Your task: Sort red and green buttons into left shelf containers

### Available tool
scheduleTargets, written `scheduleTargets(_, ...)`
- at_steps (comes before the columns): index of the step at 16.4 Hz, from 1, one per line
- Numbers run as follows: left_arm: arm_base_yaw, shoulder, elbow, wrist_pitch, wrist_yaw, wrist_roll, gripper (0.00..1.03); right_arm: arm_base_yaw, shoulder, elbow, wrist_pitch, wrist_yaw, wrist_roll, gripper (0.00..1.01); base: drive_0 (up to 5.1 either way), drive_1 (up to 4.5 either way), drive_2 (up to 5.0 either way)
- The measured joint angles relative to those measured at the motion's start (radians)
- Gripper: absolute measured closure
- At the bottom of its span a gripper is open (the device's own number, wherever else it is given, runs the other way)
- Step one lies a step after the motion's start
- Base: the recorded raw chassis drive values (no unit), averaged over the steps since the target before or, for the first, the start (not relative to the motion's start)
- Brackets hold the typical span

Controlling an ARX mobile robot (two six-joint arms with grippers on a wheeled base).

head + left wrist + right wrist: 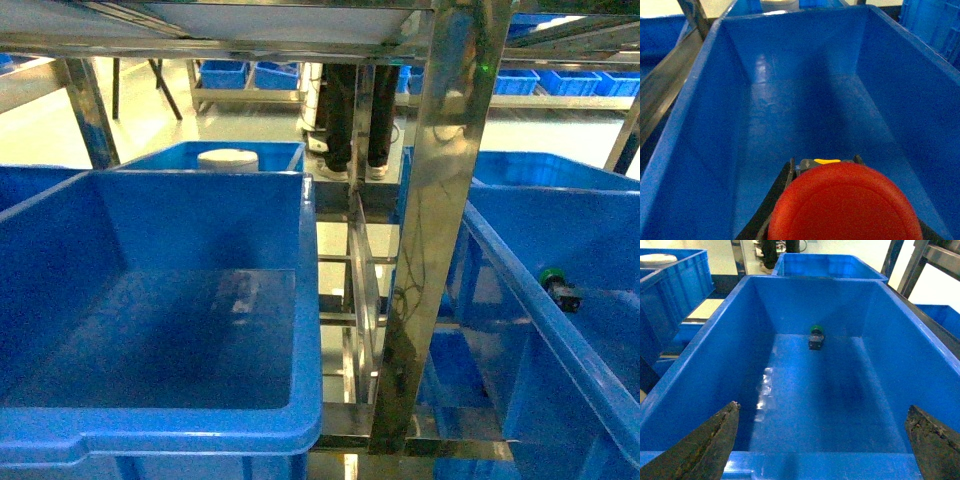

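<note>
The red button point(842, 202) is held in the left gripper point(840, 220), its cap filling the lower part of the left wrist view, with the dark jaws closed at either side of it; directly ahead of and below that gripper lies the bare floor of the left bin point(700, 125). The right gripper point(825, 440) is spread wide and holds nothing, and the green button point(815, 337) lies well ahead of it, against the far wall of the right bin point(715, 355). A loose release could go wrong here: if the red button is let go from height, it may bounce or roll on the smooth floor, and a release too near the rim could send it outside. The green button, tucked against the far wall, may be hard to grasp cleanly because the wall crowds one jaw. How firmly the red button is gripped cannot be judged, since its body is hidden behind the cap. Neither gripper is visible in the head view.
</note>
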Motion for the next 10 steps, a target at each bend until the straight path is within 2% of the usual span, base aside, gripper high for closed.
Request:
scheduleTargets(4,0.01,0.288,0.138,0.106,0.089,0.05,0.77,0.0,0.0,0.0,0.0,0.0,0.0,0.03,0.0,0.0,0.0)
scheduleTargets(9,0.019,0.629,0.262,0.164,0.111,0.136,0.77,0.0,0.0,0.0,0.0,0.0,0.0,0.03,0.0,0.0,0.0)
scheduleTargets(10,0.024,0.676,0.292,0.145,0.124,0.138,0.77,0.0,0.0,0.0,0.0,0.0,0.0,0.03,0.0,0.0,0.0)
